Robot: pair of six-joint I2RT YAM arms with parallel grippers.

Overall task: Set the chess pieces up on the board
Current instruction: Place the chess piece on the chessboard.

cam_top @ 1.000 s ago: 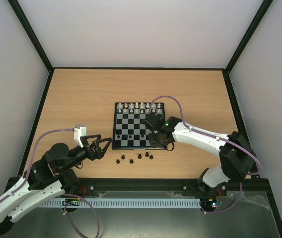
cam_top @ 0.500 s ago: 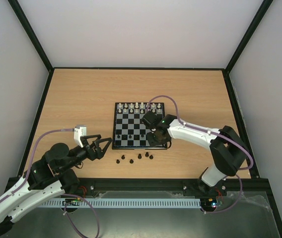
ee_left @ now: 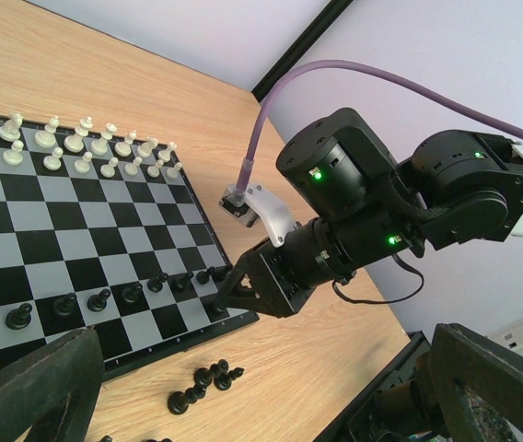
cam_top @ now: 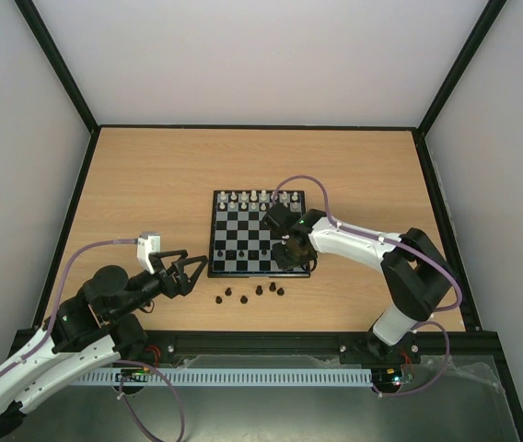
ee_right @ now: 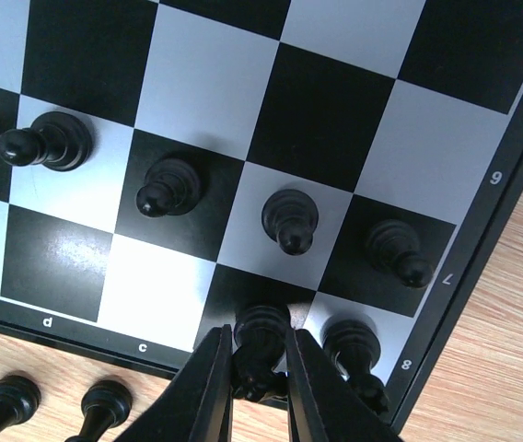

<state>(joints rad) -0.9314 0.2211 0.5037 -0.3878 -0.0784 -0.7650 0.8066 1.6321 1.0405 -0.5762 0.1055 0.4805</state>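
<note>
The board (cam_top: pixel 252 230) lies mid-table, with white pieces along its far rows. Several dark chess pieces (ee_right: pixel 172 184) stand as a row of pawns on its near side. My right gripper (cam_top: pixel 286 250) hangs low over the board's near right corner. It is shut on a dark chess piece (ee_right: pixel 261 343), which stands on the black square beside a dark corner piece (ee_right: pixel 354 345). The right gripper (ee_right: pixel 260 378) has a finger on each side of that piece. My left gripper (cam_top: pixel 188 272) rests open and empty left of the board. Several loose dark pieces (cam_top: pixel 259 291) lie on the table just before the board.
In the left wrist view the right arm (ee_left: pixel 363 203) reaches down onto the board's corner, and loose dark pieces (ee_left: pixel 202 382) lie close to the board's edge (ee_left: pixel 179 339). A black frame (cam_top: pixel 243 126) and pale walls enclose the wooden table (cam_top: pixel 151 184).
The right gripper has shifted slightly left and further over the board's near right corner, its arm swinging in with it. The left arm has not moved.
</note>
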